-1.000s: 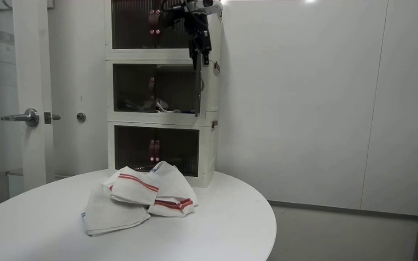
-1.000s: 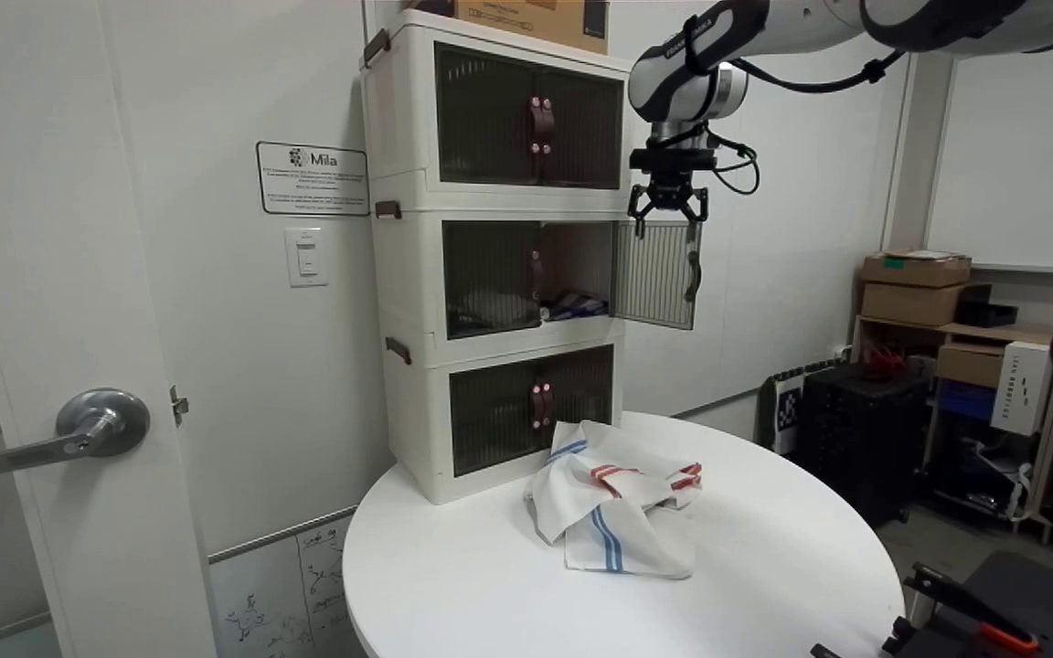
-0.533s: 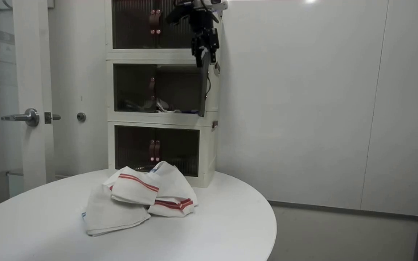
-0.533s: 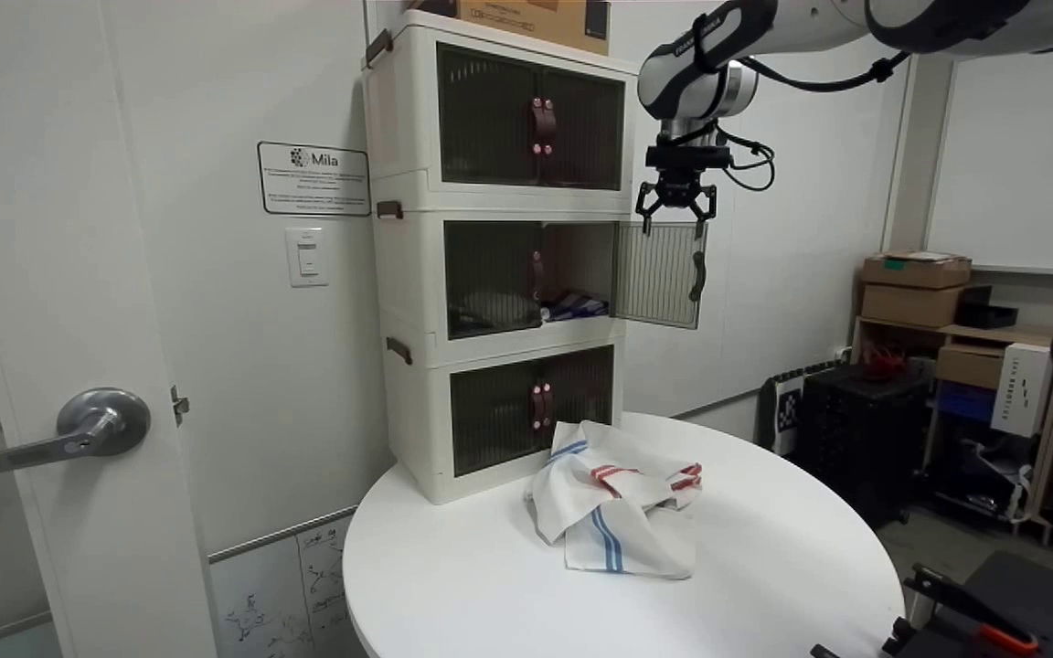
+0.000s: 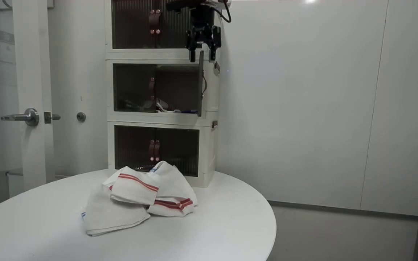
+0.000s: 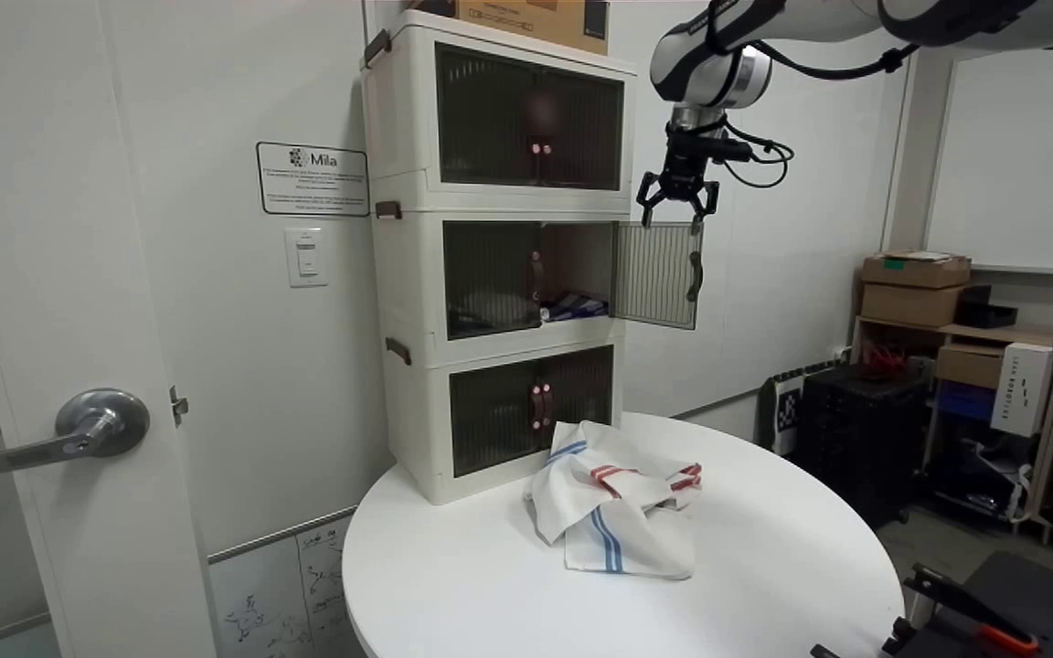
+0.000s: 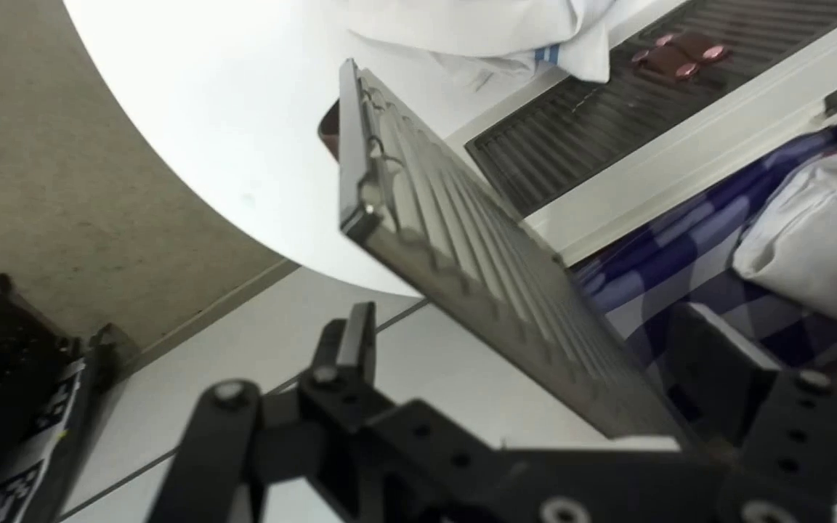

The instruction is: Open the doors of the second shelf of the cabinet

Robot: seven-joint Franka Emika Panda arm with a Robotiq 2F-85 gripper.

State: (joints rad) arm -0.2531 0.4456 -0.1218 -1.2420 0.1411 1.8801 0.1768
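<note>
Round table [image 6: 792, 548] below; hand [image 6: 673, 220] empty, spread wide, higher than before, by the swung-out door [image 6: 657, 274].

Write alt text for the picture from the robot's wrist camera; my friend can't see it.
A ribbed, see-through cabinet door stands swung open, seen from above between the spread jaws of the robot's gripper. At right, blue-and-white cloth lies inside the shelf; at top, a white cloth rests on a white table.

Dim w/ 1 bright spot [image 5: 310, 1] high on wall [image 5: 299, 105] in an exterior view, blurry patch over top handles [image 6: 541, 144] in an exterior view, table [image 7: 222, 138] overexp. & gripper fingers [image 7: 355, 345] o.o.f. in wrist view
</note>
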